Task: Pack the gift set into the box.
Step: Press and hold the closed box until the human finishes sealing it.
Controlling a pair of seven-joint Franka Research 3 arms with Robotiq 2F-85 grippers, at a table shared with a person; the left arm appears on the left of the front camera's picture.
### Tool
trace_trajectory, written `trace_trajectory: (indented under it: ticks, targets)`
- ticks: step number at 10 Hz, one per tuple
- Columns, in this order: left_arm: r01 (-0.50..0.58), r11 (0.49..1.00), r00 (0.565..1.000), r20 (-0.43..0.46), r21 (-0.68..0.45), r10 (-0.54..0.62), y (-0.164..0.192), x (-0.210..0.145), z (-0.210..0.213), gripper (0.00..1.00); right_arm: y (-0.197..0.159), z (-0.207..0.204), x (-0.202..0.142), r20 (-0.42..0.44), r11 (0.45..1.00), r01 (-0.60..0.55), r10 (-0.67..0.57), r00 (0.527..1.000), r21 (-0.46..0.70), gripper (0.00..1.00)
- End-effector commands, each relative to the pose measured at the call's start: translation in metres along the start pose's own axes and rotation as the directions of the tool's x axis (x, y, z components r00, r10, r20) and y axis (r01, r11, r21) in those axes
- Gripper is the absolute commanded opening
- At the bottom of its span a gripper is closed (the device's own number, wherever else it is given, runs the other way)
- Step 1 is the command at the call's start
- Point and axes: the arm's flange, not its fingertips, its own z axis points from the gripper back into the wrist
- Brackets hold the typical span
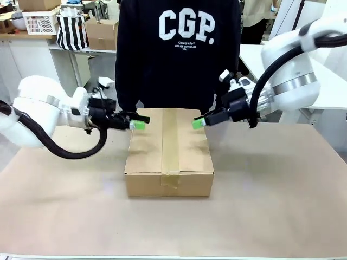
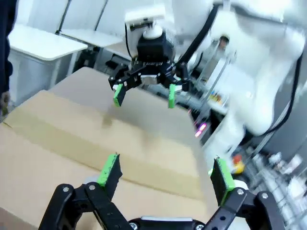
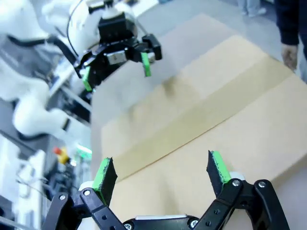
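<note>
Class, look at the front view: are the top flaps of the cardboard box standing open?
No. The cardboard box has its flaps folded flat, with a strip of tan tape running along the closed seam and over the front edge.

Two white robot arms reach inward from opposite sides, facing each other at about the same height. The left arm bends in from the left, its wrist roughly level, ending in the left gripper (image 1: 139,125) with fingers pointing right. The right arm curves down from the upper right, ending in the right gripper (image 1: 197,123) with fingers pointing left. Both grippers have their green-padded fingers spread apart, holding nothing; each wrist camera shows its own fingers wide and the opposite gripper likewise spread. A person's hand (image 3: 289,56) hangs relaxed at the far side.
</note>
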Motion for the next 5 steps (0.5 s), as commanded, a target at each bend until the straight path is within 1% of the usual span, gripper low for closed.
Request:
trace_trajectory:
  ticks: [1,2,3,4,5]
  targets:
    - [-0.345,0.936,0.932,0.146,0.071,0.332,-0.020,0.013,0.035,1.00,0.002,0.047,0.004,0.090,0.967,0.245,-0.251,0.964,0.076,1.00]
    - [-0.459,0.884,0.883,0.150,0.088,0.444,-0.028,0.011,0.054,1.00,0.002,0.073,-0.007,0.123,0.936,0.332,-0.345,0.930,0.116,1.00]
    - [-0.571,0.815,0.816,0.175,0.099,0.551,-0.035,0.006,0.076,1.00,0.001,0.098,-0.023,0.162,0.907,0.396,-0.417,0.894,0.146,1.00]
    - [-0.667,0.743,0.734,0.217,0.057,0.643,-0.045,0.001,0.102,1.00,0.000,0.121,-0.042,0.198,0.884,0.425,-0.460,0.866,0.194,1.00]
    - [-0.771,0.635,0.627,0.237,0.051,0.742,-0.052,-0.009,0.126,1.00,-0.004,0.144,-0.064,0.272,0.864,0.447,-0.499,0.823,0.233,1.00]
